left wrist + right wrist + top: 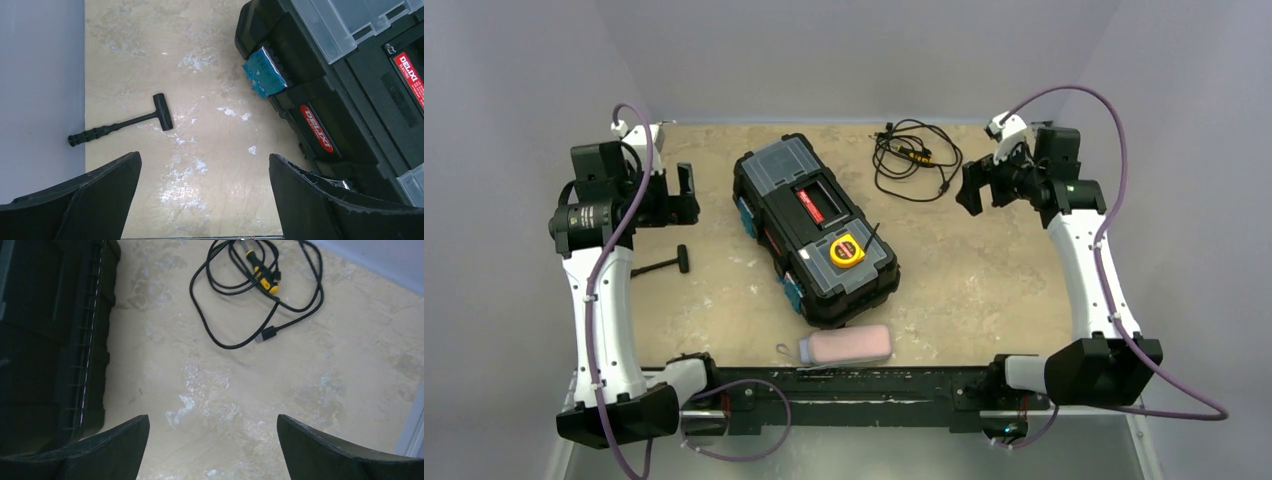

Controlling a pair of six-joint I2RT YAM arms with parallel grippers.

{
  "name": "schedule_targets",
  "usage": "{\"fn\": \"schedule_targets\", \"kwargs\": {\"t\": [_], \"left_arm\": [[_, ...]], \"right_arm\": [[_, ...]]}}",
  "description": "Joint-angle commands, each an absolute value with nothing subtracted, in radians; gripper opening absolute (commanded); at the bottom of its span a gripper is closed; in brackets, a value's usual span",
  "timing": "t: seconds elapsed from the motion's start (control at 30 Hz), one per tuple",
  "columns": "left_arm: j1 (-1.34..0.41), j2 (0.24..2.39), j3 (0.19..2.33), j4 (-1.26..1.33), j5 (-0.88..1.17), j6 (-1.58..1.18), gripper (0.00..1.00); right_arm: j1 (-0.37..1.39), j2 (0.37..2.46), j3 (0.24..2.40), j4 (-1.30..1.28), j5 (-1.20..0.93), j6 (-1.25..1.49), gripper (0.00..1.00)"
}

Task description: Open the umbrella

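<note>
L end effector & R end effector of mine spread wide, empty, packed pink umbrella at near desk edge, just by black toolbox

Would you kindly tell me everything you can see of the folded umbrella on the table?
The umbrella is packed shut as a smooth pinkish oblong capsule with rounded ends, its left end paler, where a thin loop trails onto the table. It lies flat, long axis roughly left to right, by the table's near edge, just nearer than the closest corner of the black toolbox; whether they touch is unclear. Only the top view shows it.
</note>
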State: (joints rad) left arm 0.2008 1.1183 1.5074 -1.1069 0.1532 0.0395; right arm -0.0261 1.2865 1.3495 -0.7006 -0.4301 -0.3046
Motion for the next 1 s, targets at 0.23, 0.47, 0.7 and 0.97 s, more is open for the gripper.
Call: {"fn": "schedule_targets", "kwargs": {"t": [0.23, 0.47, 0.7, 0.97], "left_arm": [[0.202, 0.998, 1.392, -1.086, 0.172, -0.070, 1.00], [0.201, 0.924, 1.344, -1.077, 0.113, -0.109, 1.00], [0.202, 0.886, 1.321, -1.088, 0.068, -0.147, 1.00], [0.202, 0.838, 1.241, -1.077, 0.081, -0.125, 1.00]], "right_arm": [[0.215, 1.294, 1.176, -0.820, -0.505, -0.517, 0.99], [0.482, 1.298, 1.052, -0.628, -0.416, -0.332, 0.99], [0.575, 1.347, 1.020, -0.446, -0.388, -0.084, 0.97], [0.574, 1.524, 1.196, -0.256, -0.290, 0.116, 0.95]]}}
